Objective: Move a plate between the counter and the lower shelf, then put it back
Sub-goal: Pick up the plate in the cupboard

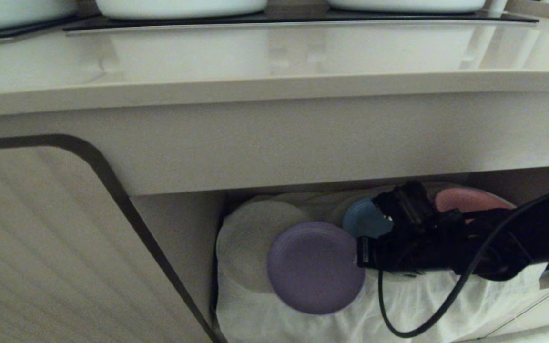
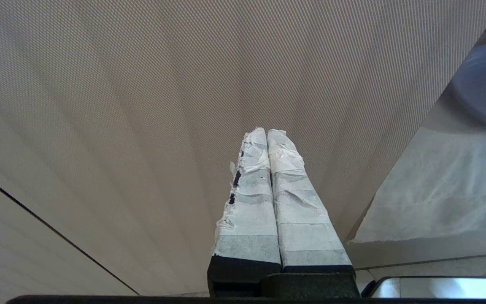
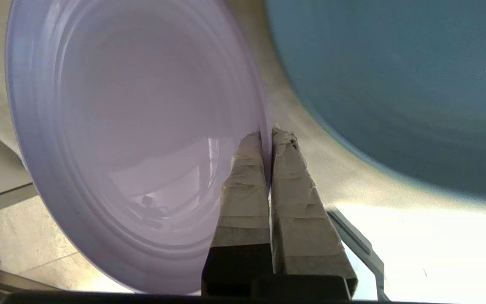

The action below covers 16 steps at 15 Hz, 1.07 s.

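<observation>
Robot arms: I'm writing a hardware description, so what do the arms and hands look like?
The right arm is black, with a loose black cable looping below it. Both the left hand and right hand have two tapered fingers wrapped in whitish tape on black bases.

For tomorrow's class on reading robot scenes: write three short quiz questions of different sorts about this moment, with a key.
1. True or false: the right hand is shut on the rim of the lilac plate.
2. Which plate lies nearest the lilac one? A) pink plate B) blue plate C) a white one on the counter
3. Fill in: the lower shelf is covered by a white ____.

Key: 1 true; 2 B; 3 cloth.
</observation>
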### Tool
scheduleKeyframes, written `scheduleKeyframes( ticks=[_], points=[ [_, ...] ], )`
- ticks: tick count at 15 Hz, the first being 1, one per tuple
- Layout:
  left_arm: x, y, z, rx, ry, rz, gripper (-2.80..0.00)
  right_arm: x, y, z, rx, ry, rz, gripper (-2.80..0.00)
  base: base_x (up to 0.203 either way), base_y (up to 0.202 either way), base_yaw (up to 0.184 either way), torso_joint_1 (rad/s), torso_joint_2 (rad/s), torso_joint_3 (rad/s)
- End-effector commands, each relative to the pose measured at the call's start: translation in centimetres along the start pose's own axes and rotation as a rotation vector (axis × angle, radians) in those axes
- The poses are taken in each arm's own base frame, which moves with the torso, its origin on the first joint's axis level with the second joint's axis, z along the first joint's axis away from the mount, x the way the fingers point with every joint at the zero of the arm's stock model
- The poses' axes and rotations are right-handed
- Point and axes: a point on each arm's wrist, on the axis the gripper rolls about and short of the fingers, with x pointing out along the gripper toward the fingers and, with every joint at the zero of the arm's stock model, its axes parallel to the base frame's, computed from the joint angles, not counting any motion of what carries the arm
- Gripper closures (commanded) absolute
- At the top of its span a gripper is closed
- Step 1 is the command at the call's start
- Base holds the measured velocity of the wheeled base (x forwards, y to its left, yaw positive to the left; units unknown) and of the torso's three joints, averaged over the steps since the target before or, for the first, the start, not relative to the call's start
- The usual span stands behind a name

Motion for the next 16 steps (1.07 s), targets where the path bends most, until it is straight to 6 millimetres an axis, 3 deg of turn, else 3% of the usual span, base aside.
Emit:
scheduleKeyframes(
  ticks=[1,16],
  points=[
    [0.0,0.0,0.0,0.0,0.0,0.0,0.0,-1.5,-0.3,0.0,0.01,-0.024,0.009,0.0,0.0,0.0,0.0,0.0,0.0,0.0],
    [0.0,0.0,0.0,0.0,0.0,0.0,0.0,-8.9,-4.5,-4.6,0.05,-0.064,-0.013,0.0,0.0,0.0,0.0,0.0,0.0,0.0]
  ],
)
